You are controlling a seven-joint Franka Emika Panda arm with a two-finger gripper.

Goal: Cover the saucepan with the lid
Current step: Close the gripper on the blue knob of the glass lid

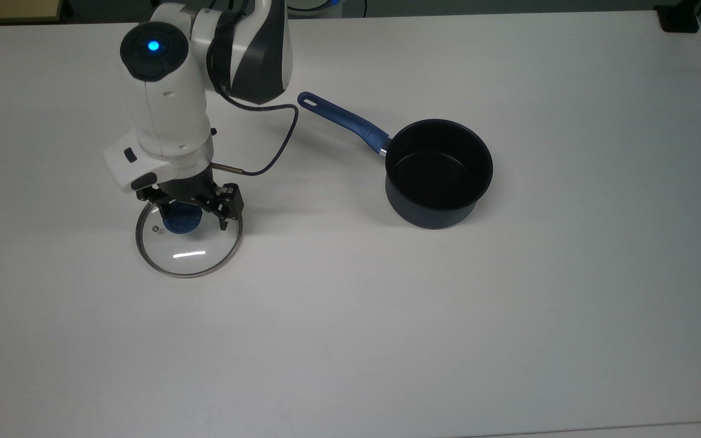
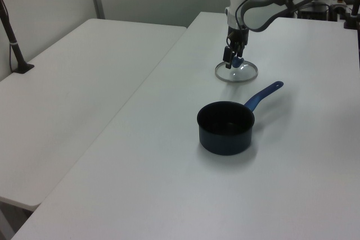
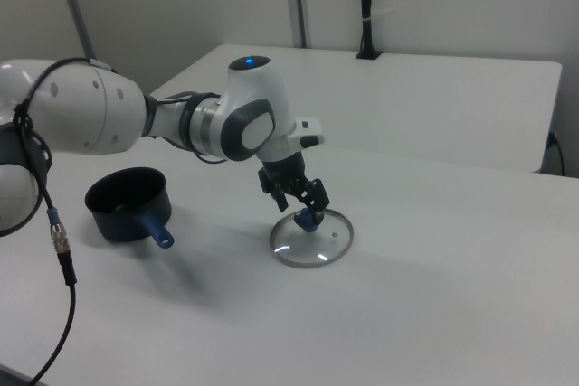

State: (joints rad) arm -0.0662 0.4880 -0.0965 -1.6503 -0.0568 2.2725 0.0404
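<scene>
We see the main risk in the grip itself: the knob [image 1: 181, 222] is small and rounded, so if our fingers [image 1: 224, 214] close off-centre or too high on it, the lid [image 1: 188, 241] could tip, slide out, or drop back onto the tabletop [image 1: 387, 316] when lifted. A second risk comes from descending too far, since the fingertips could strike the glass beside the knob. A third, later one: a lid hanging tilted from a poor hold could catch the rim of the pan [image 1: 439, 173] instead of seating flat. Our gripper [image 1: 191, 210] hovers directly over the knob with its fingers apart, one on either side of the knob, not yet clamped on it as far as we can judge; in the right view the gripper [image 3: 298, 198] sits just above the knob [image 3: 309, 218]. The lid lies flat on the tabletop, knob up, well apart from the pan, on the side the pan's handle [image 1: 341, 120] points toward. The pan stands upright and open.
</scene>
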